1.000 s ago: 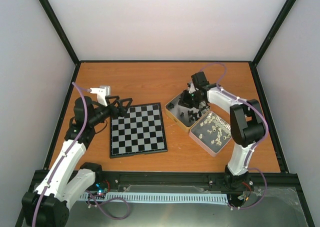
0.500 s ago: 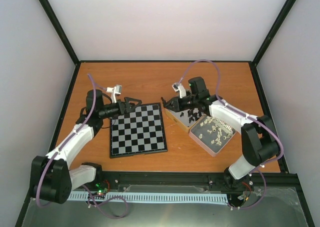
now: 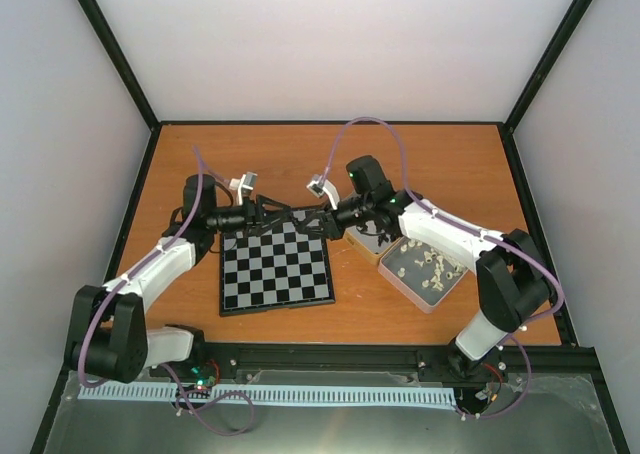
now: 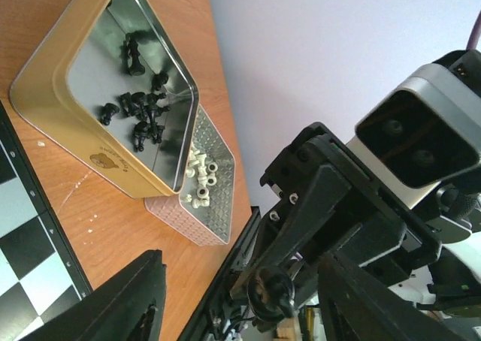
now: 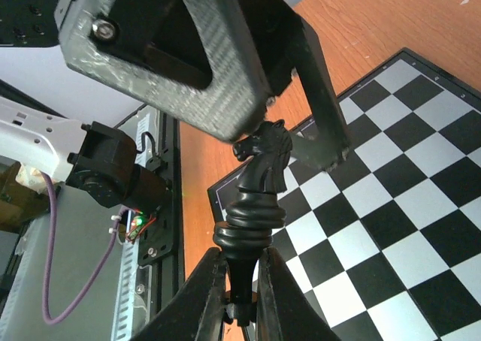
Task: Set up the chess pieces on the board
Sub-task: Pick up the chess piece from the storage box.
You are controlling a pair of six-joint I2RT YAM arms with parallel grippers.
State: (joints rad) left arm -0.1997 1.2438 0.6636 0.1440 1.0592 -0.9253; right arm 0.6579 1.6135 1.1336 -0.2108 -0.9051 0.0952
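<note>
**Desk:** What is shown over the board [image 3: 277, 264]?

**Caption:** The two arms are pictured tip to tip above its 12 o'clock edge, toward the 1 o'clock corner. A black knight [image 5: 259, 183] is pinched by its base in the right gripper [image 5: 240, 277]. It is held in the air over the squares, its head turned toward the left gripper [image 3: 292, 215].

**Desk:** And how is the left gripper set?

**Caption:** It is spread, with one of its fingers [image 5: 322, 108] placed to either side of the knight's head. Whether the head is touched cannot be told.

**Desk:** Where are the other chessmen found?

**Caption:** Two tins are laid side by side on the worktop [image 3: 440, 164], at the board's 3 o'clock. The black pieces [image 4: 139, 112] are gathered in the gold-walled tin [image 4: 83, 149]. The cream-white pieces [image 4: 201, 179] are heaped in the pink tin [image 4: 180, 221], which is seen at the gold tin's 4 o'clock in the overhead view.
</note>
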